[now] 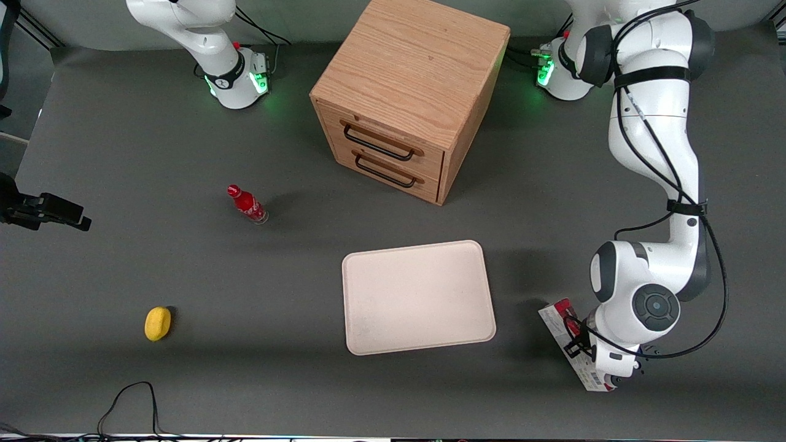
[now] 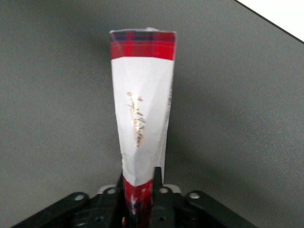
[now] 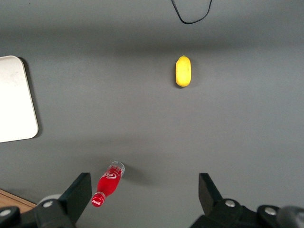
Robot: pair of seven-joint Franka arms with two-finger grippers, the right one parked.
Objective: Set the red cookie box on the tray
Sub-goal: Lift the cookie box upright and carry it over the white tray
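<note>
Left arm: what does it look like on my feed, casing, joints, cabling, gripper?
The left arm has glossy white shells with dark grey joint rings, black straps and loose black cables along it. Its base glows green. The gripper is matte black with silver screws.

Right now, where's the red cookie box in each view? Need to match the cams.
Front view: red cookie box on the table toward the working arm's end, beside the tray, partly covered by the arm; the gripper sits at it.
Left wrist view: red cookie box held between the fingers of the gripper.
Right wrist view: not in it.
Shared landmark: the tray, which shows in the front view and whose edge shows in the right wrist view.
</note>
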